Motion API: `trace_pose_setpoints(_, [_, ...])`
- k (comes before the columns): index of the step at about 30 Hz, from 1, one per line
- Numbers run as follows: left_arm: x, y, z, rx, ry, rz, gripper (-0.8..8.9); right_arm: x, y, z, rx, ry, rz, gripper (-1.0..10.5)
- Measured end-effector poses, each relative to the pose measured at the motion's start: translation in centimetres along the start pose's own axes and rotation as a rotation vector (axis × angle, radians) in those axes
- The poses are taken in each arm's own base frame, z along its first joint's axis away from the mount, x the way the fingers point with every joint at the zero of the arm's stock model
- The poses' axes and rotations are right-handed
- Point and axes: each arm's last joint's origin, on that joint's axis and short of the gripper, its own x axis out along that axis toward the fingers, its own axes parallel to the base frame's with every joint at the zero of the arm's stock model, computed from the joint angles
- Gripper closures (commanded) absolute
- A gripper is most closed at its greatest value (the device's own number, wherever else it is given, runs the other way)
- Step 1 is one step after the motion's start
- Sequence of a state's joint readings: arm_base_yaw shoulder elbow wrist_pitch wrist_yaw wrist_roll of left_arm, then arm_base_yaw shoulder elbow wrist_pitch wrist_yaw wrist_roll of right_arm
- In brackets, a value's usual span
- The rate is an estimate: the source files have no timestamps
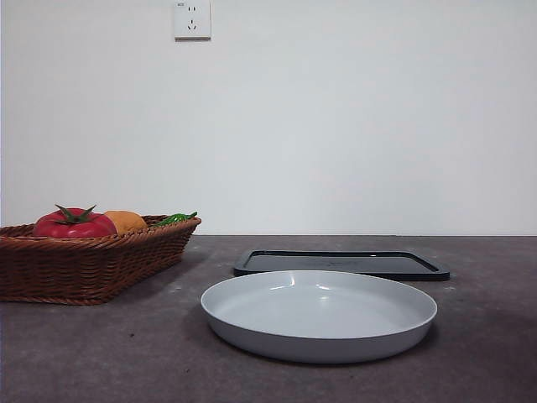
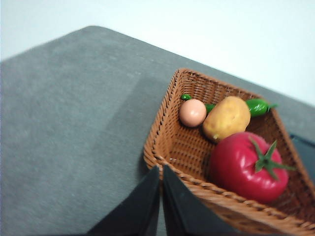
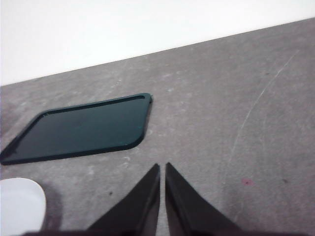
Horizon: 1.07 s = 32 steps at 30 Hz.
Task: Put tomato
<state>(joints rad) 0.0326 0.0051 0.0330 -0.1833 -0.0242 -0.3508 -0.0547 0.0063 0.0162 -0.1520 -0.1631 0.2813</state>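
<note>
The glossy red tomato [image 1: 74,223] [image 2: 248,165] with a dark green spiky stem lies in a brown wicker basket [image 1: 84,264] [image 2: 165,140] at the table's left. My left gripper [image 2: 161,168] hangs short of the basket's near rim, shut and holding nothing, a little way from the tomato. Over bare table my right gripper [image 3: 163,166] is also shut and empty, beside a black tray [image 3: 81,129]. Neither arm shows in the front view.
Beside the tomato in the basket lie a yellow-orange fruit [image 2: 227,118] [image 1: 126,221], a small pale pink fruit [image 2: 192,112] and a green vegetable [image 2: 258,106] [image 1: 174,219]. A grey round plate [image 1: 319,315] [image 3: 19,206] sits front centre, the black tray [image 1: 340,264] behind it.
</note>
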Motion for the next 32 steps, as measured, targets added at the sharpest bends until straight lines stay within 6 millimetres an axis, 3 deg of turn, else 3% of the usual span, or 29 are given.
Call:
trace_pose_setpoints(6, [-0.2, -0.2, 0.2, -0.101, 0.042, -0.045, 8.03, -0.3, 0.2, 0.5, 0.072, 0.023, 0.003, 9.4])
trace_pose_setpoints(14, [-1.6, -1.2, 2.7, -0.153, 0.127, -0.037, 8.03, -2.0, 1.9, 5.1, 0.074, -0.043, 0.035, 9.4])
trace_pose_setpoints(23, [-2.6, -3.5, 8.0, -0.107, 0.223, -0.131, 8.03, -2.4, 3.8, 10.6, 0.027, 0.111, 0.076, 9.4])
trace_pose_setpoints(32, [-1.6, -5.8, 12.8, 0.018, 0.377, -0.269, 8.03, -1.1, 5.6, 15.9, -0.035, 0.348, 0.176, 9.4])
